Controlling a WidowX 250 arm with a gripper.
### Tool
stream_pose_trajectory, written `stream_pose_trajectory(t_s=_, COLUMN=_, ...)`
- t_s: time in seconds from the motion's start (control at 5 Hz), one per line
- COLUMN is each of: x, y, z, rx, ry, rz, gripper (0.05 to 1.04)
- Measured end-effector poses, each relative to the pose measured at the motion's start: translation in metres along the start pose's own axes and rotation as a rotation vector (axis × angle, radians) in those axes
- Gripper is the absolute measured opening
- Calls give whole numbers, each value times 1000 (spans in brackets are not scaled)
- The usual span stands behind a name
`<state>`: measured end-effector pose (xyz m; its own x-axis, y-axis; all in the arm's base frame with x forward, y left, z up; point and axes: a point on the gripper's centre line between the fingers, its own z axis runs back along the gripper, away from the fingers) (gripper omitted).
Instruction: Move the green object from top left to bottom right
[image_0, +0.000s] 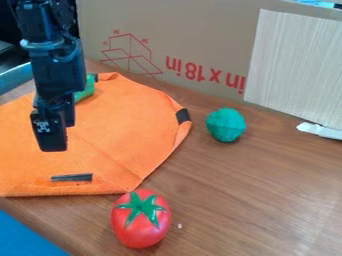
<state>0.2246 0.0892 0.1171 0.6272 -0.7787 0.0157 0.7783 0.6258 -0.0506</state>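
The black gripper (59, 131) hangs at the left of the view, over the orange cloth (133, 125). Just behind and to the right of the arm lies a green object (87, 89), near the cloth's far edge. The arm covers part of it, so its full shape is hidden.
A teal-green ball (226, 125) sits on the wooden table right of the cloth. A red tomato (140, 220) stands near the front. Cardboard (180, 35) and a pale panel (294, 65) line the back.
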Motion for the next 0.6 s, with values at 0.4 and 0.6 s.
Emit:
stream_pose_trajectory(t_s=0.4, x=-20, y=17, z=-13, rx=-32, ry=-1, rz=101, gripper=1000)
stream_pose_trajectory(t_s=0.6, x=-23, y=43, z=-17, rx=0, ry=-24, rz=175, gripper=1000)
